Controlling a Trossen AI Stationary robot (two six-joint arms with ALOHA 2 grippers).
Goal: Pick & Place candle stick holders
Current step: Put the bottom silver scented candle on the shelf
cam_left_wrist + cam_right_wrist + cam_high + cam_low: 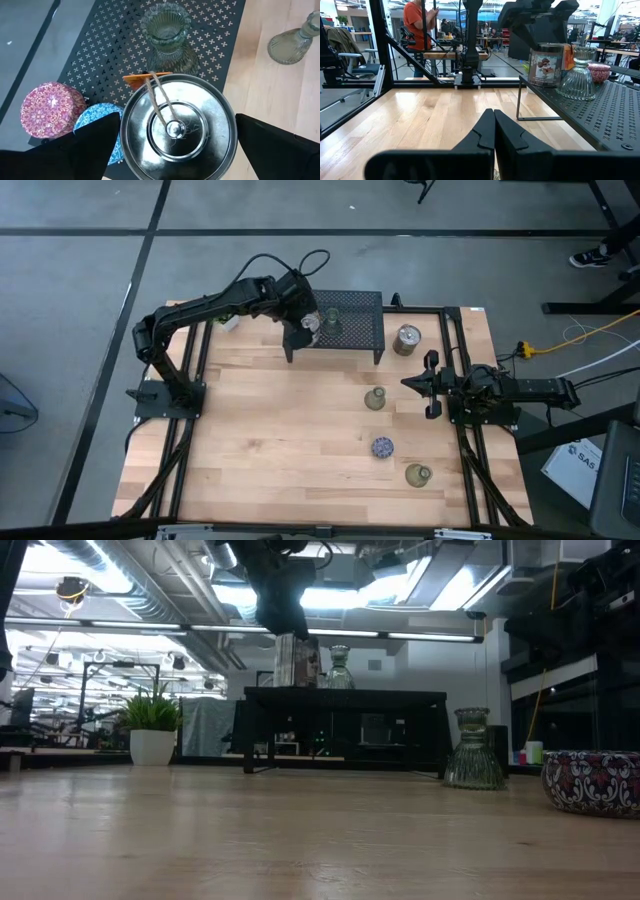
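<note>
Upper centre of the high view: left gripper [303, 323] spread wide around a silver tin [177, 127] standing on the black rack [365, 330], beside a glass holder [167, 37]. Withdrawal risk: a finger could clip the tin and topple it against that holder. Right gripper [415, 383] is clenched empty at right centre.

Silver holder [177, 127] between open end effector [175, 145] fingers, seemingly untouched.

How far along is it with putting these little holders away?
Roughly halfway. Done: a pink holder, a light blue holder and a glass holder sit on the black rack. In hand: the left tool is around a silver tin there. Left on the table: a second tin, a clear holder, a speckled blue holder, an olive holder. The right tool waits shut.
</note>
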